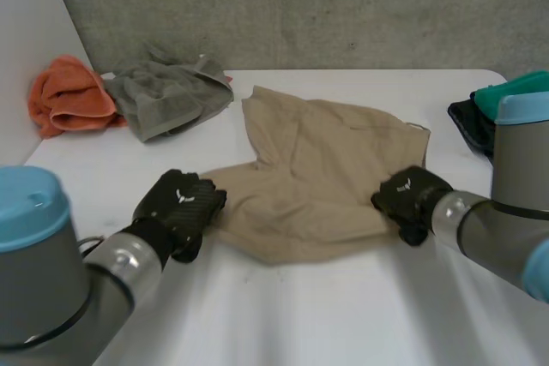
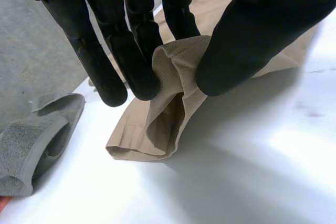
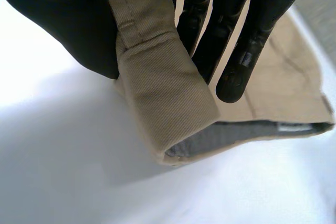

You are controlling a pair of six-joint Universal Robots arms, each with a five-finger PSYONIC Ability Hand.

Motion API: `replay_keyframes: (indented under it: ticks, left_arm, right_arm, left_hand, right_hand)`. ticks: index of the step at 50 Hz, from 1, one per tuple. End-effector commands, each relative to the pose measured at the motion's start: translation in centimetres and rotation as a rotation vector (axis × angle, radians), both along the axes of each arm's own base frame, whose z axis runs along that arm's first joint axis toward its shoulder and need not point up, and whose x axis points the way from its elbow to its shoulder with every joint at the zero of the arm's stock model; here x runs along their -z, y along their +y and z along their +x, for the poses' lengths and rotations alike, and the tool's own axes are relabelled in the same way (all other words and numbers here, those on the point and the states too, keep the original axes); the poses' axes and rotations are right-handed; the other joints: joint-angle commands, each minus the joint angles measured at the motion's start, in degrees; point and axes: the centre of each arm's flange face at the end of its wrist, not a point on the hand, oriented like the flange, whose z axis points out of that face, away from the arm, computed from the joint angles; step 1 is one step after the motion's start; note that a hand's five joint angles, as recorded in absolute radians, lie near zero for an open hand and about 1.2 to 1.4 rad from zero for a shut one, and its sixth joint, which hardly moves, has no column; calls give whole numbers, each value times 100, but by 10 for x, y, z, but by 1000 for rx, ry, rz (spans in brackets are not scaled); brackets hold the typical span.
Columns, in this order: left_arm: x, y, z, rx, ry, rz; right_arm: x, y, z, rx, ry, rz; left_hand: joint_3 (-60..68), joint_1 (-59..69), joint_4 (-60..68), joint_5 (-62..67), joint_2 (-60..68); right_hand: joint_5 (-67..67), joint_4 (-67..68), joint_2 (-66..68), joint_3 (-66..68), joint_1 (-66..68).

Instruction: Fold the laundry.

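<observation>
Your left hand [image 1: 177, 204] pinching shorts [image 1: 326, 169] at left hem, fingers [image 2: 131, 56] against thumb, right hand [image 1: 412, 199] pinching right waistband edge, towel [image 1: 167, 93] upper left on counter [image 1: 343, 315].

You have bright, soft light here: the white table [image 1: 300, 315] glares nearly blank in both wrist views, and the tan garment [image 1: 326, 177] throws soft-edged grey shadows.

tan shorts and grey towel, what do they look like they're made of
Tan shorts: likely cotton twill, matte; fine diagonal ribs show in the weave. Grey towel: probably terry cloth, soft and fuzzy; a nubby pile covers its surface.
</observation>
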Motion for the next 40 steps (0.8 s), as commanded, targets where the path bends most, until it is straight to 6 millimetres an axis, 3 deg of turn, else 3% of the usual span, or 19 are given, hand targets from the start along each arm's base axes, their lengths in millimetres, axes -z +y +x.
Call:
replay_keyframes:
  ticks: [1,5,9,10,11,16,19,22,28,34,40]
  left_arm:
    - [-9,50,21,31,-106,183]
    - [-8,72,21,84,-166,269]
    - [-16,64,14,90,-127,202]
    - [-22,58,10,89,-100,161]
    - [-26,56,8,87,-88,141]
    - [-53,31,-3,75,1,1]
    - [-74,6,-9,53,75,-118]
    - [-80,-17,-26,109,139,-201]
    - [-57,-65,-66,278,185,-203]
    - [-12,-127,-89,384,185,-133]
    - [17,-151,-109,495,208,-132]
  right_arm:
    - [-5,42,-30,-26,140,173]
    - [-1,49,-39,-61,206,201]
    - [1,48,-39,-69,209,174]
    - [3,47,-38,-68,207,166]
    - [3,47,-38,-69,205,163]
    - [6,46,-38,-66,199,148]
    - [8,45,-37,-74,189,134]
    - [10,46,-36,-77,183,129]
    - [12,46,-35,-88,168,117]
    - [15,47,-32,-106,145,113]
    - [16,47,-32,-112,138,115]
  left_hand:
    - [1159,1545,1105,1328,1133]
    - [1159,1545,1105,1328,1133]
    - [-2933,-2547,-2987,-2764,-2959]
    - [-4442,-4056,-4496,-4273,-4468]
    - [-4907,-4521,-4961,-4738,-4933]
    - [-5450,-5063,-5503,-5281,-5475]
    - [-5416,-5030,-5470,-5247,-5442]
    - [-5300,-4913,-5353,-5131,-5325]
    - [-5030,-4644,-5084,-4861,-5056]
    - [-4425,-4039,-4479,-4256,-4451]
    - [-4273,-3886,-4326,-4104,-4298]
  right_hand:
    - [1258,1162,1248,1163,2400]
    - [1258,1162,1248,1163,2400]
    - [1258,1162,1248,1163,2400]
    - [1258,1162,1248,1163,2400]
    - [1258,1162,1248,1163,2400]
    - [1258,1162,1248,1163,2400]
    - [1258,1162,1248,1163,2400]
    - [1258,1162,1248,1163,2400]
    - [1258,1162,1248,1163,2400]
    - [1258,1162,1248,1163,2400]
    - [1258,1162,1248,1163,2400]
